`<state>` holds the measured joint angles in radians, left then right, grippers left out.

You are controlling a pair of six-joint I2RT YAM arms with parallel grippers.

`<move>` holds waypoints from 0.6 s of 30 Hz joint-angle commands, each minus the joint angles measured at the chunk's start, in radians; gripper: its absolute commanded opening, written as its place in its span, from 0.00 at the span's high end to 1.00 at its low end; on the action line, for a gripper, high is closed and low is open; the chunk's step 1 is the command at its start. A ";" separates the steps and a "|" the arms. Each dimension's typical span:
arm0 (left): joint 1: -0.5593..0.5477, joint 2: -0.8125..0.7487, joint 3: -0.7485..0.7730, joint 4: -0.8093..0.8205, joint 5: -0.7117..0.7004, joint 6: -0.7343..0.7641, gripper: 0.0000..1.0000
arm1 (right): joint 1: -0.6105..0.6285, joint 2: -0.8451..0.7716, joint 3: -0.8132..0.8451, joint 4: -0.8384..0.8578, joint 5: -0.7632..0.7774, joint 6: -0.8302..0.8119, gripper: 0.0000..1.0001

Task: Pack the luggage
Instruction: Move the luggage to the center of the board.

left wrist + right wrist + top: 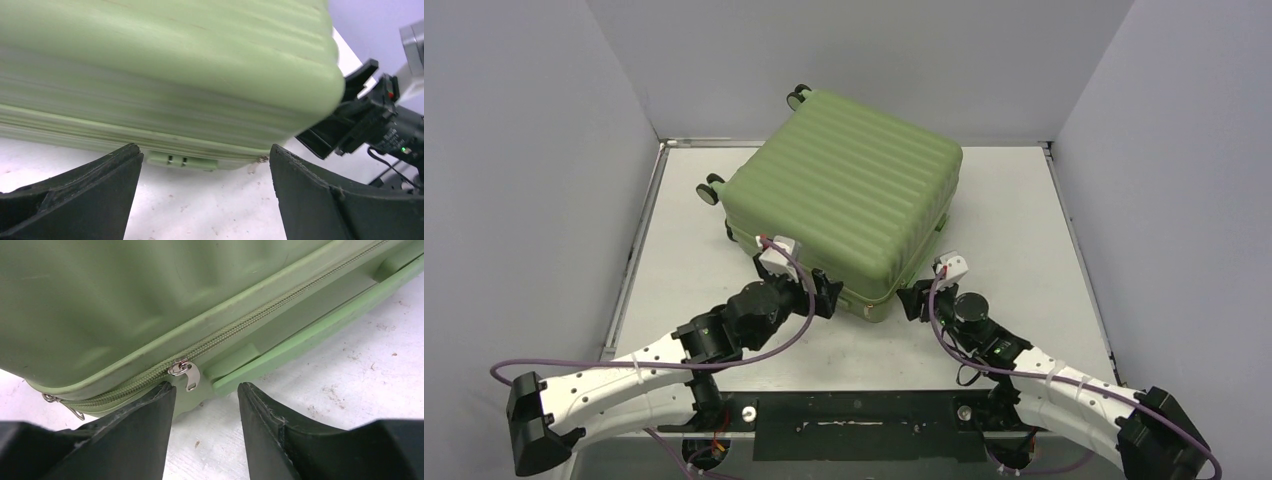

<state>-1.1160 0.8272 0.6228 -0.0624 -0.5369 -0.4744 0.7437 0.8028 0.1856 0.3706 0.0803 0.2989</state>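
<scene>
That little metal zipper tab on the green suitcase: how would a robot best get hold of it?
Pinch the flat plate of the zipper tab, coming low along the table from the near side of the suitcase. The tab dangles free below the zipper line, and the right gripper faces it with its jaws apart.

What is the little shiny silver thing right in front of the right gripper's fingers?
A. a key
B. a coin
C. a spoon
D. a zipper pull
D: in the right wrist view a small silver zipper pull hangs from the zipper of the green luggage, just ahead of the right gripper, whose jaws stand apart and do not hold it.
</scene>
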 commanded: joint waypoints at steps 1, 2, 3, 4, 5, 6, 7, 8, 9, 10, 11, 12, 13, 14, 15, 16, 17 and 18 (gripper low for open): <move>0.077 -0.042 0.018 -0.024 0.057 0.008 0.04 | -0.018 0.044 0.038 0.097 -0.025 -0.062 0.52; 0.092 -0.050 0.014 -0.023 0.070 0.005 0.04 | -0.021 0.053 0.037 0.110 -0.020 -0.063 0.53; 0.103 -0.058 0.008 -0.022 0.082 0.003 0.04 | -0.022 0.060 0.033 0.132 -0.019 -0.065 0.54; 0.112 -0.063 0.004 -0.021 0.091 0.003 0.04 | -0.023 0.068 0.027 0.156 -0.021 -0.067 0.54; 0.117 -0.066 0.001 -0.020 0.097 0.004 0.04 | -0.023 0.078 0.025 0.176 -0.022 -0.073 0.55; 0.119 -0.070 -0.002 -0.022 0.099 0.006 0.04 | -0.023 0.093 0.025 0.190 -0.020 -0.080 0.55; 0.120 -0.071 -0.004 -0.024 0.100 0.009 0.04 | -0.023 0.110 0.025 0.206 -0.019 -0.090 0.56; 0.122 -0.072 -0.006 -0.026 0.100 0.014 0.04 | -0.023 0.124 0.024 0.224 -0.018 -0.103 0.59; 0.122 -0.072 -0.007 -0.031 0.099 0.018 0.04 | -0.023 0.137 0.020 0.244 -0.017 -0.114 0.61; 0.122 -0.072 -0.009 -0.035 0.098 0.021 0.04 | -0.023 0.143 0.013 0.269 -0.017 -0.123 0.64; 0.123 -0.074 -0.011 -0.037 0.097 0.022 0.04 | -0.023 0.149 0.008 0.293 -0.018 -0.129 0.66; 0.123 -0.075 -0.014 -0.039 0.097 0.022 0.04 | -0.024 0.153 0.002 0.314 -0.016 -0.132 0.69; 0.123 -0.077 -0.019 -0.040 0.097 0.021 0.04 | -0.023 0.154 -0.003 0.333 -0.011 -0.142 0.72; 0.124 -0.077 -0.026 -0.038 0.097 0.020 0.04 | -0.023 0.155 -0.008 0.351 -0.004 -0.148 0.76; 0.125 -0.081 -0.029 -0.038 0.097 0.018 0.04 | -0.023 0.155 -0.011 0.367 0.000 -0.153 0.79; 0.125 -0.082 -0.033 -0.038 0.098 0.017 0.04 | -0.023 0.154 -0.013 0.378 0.003 -0.158 0.83; 0.125 -0.084 -0.036 -0.038 0.098 0.017 0.04 | -0.022 0.154 -0.014 0.382 0.005 -0.161 0.86; 0.125 -0.086 -0.038 -0.039 0.098 0.015 0.04 | -0.021 0.153 -0.013 0.384 0.007 -0.163 0.90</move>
<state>-0.9989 0.7612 0.5926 -0.1032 -0.4526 -0.4664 0.7261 0.9588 0.1711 0.5972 0.0605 0.1688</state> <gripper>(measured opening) 0.963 0.156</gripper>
